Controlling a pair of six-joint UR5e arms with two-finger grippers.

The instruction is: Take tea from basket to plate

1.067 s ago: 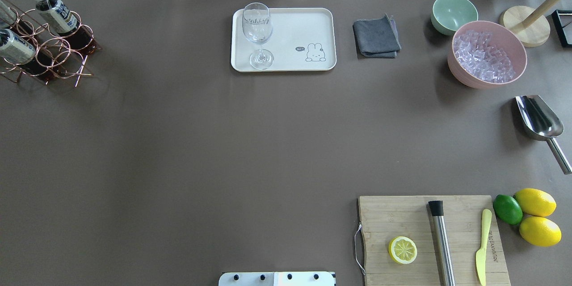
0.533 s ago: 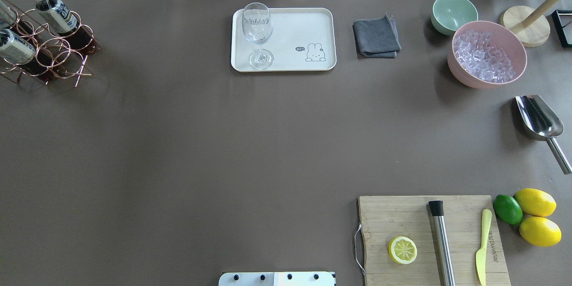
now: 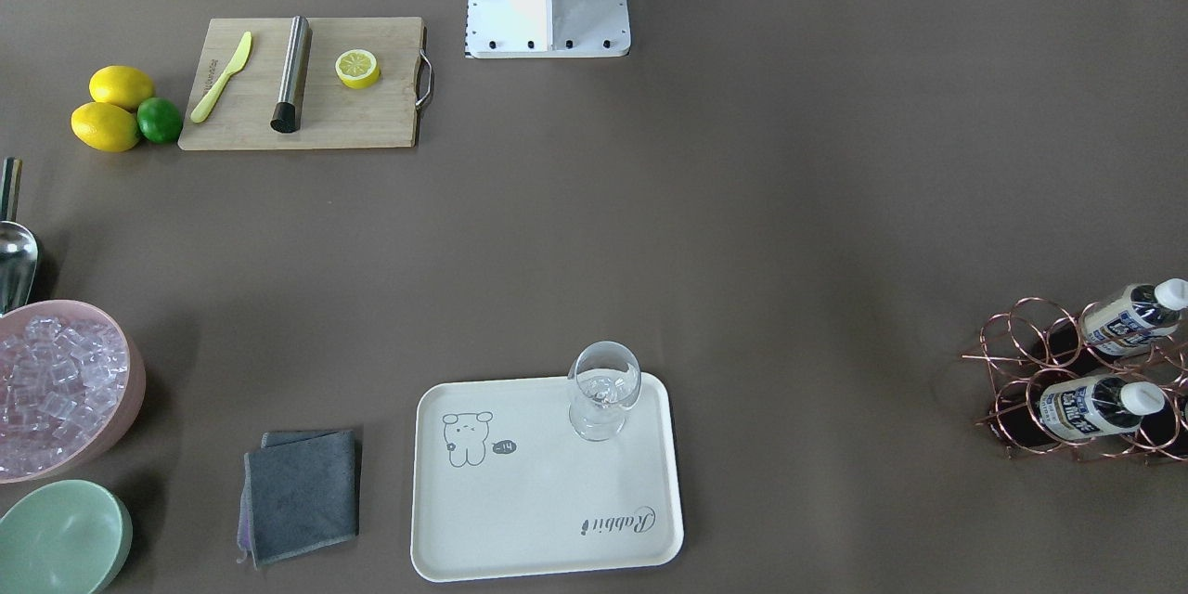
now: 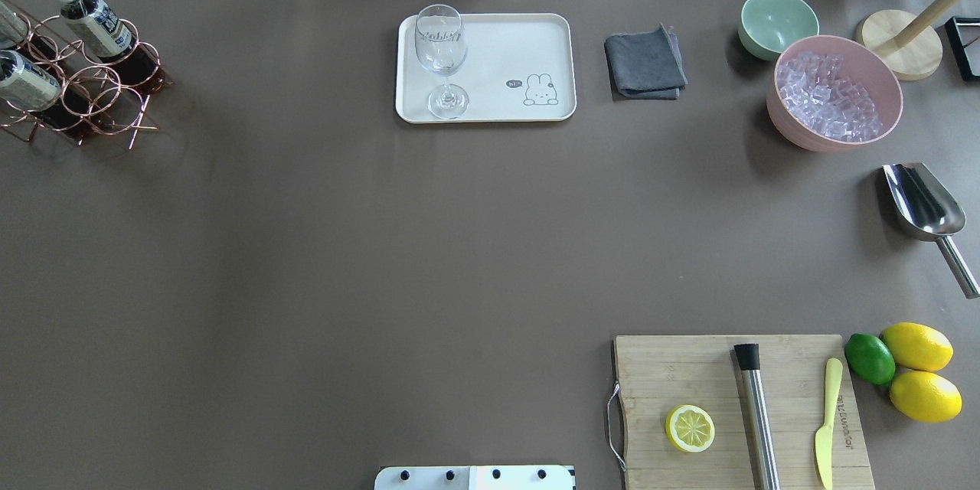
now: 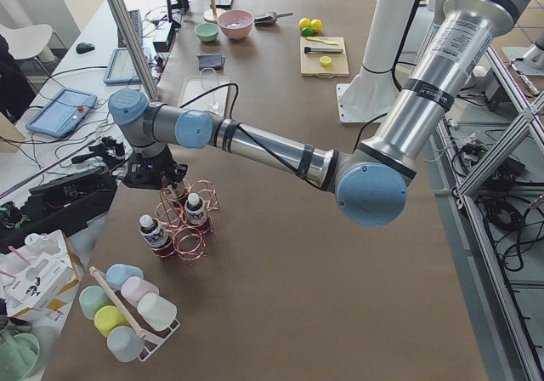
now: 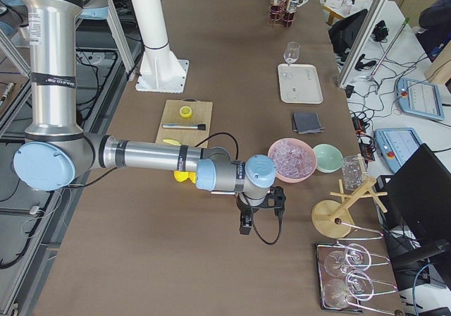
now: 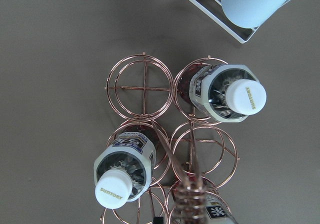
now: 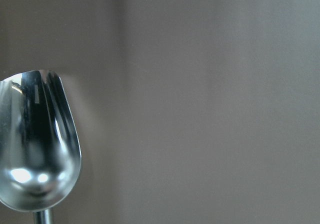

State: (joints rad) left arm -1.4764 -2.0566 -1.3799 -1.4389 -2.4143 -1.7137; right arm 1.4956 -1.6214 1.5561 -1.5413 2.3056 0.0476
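While it hovers, left gripper [image 5: 167, 185]: above the basket [image 7: 145, 87] at the table's 10 o'clock, set for a top-down pick; finger spread, open; how far, and whether closing, cannot tell.
Tea [image 7: 122, 171]: upright in its cell, cap up for grabbing.
Plate [image 4: 505, 38]: 12 o'clock, wine glass [image 4: 442, 53] aboard.
Right gripper [image 6: 248, 224]: idle at 3 o'clock; spread, wide open.

The tea [image 7: 227, 91] is dark brown, with a white cap and a white-and-navy label. The basket [image 7: 144, 86] is rose-gold wire. The plate [image 3: 548, 501] is cream, with a grey rabbit drawing and cursive lettering. The table [image 4: 306, 245] is plain grey-brown. The ice bowl [image 4: 785, 130] is pink, the second bowl [image 4: 777, 19] mint green, the cloth [image 4: 645, 61] dark grey and the lime [image 4: 869, 358] green.
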